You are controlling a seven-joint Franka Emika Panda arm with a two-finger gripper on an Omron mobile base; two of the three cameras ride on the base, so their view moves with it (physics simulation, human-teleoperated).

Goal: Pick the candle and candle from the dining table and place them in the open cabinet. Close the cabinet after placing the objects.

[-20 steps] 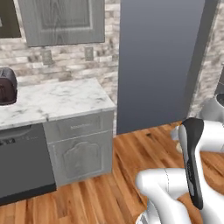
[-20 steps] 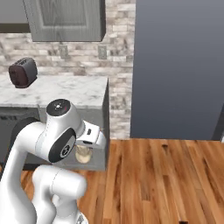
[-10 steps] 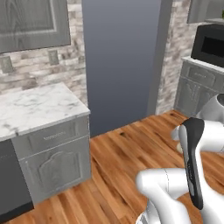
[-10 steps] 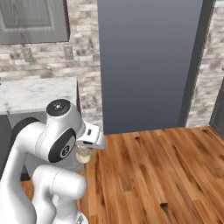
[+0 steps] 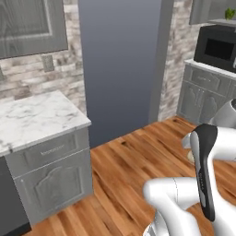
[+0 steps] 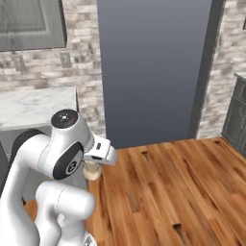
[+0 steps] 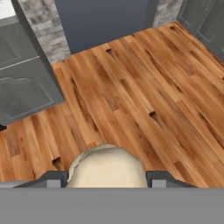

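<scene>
gripper (image 7: 107, 177) tight around cream candle (image 7: 107, 168)

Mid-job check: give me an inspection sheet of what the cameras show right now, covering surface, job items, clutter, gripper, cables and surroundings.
Surface: wood plank floor below the hand; a marble counter on grey base cabinets to the left.
Job's things: cream candle sits between the fingertips, carried above the floor.
Clutter: nothing seen.
Gripper: gripper shut on the candle, one dark fingertip at each side.
Cables: nothing seen.
Surroundings: tall blue-grey panel ahead, stone-tile wall, black microwave on a grey cabinet at right, wall cabinet door at upper left.
</scene>
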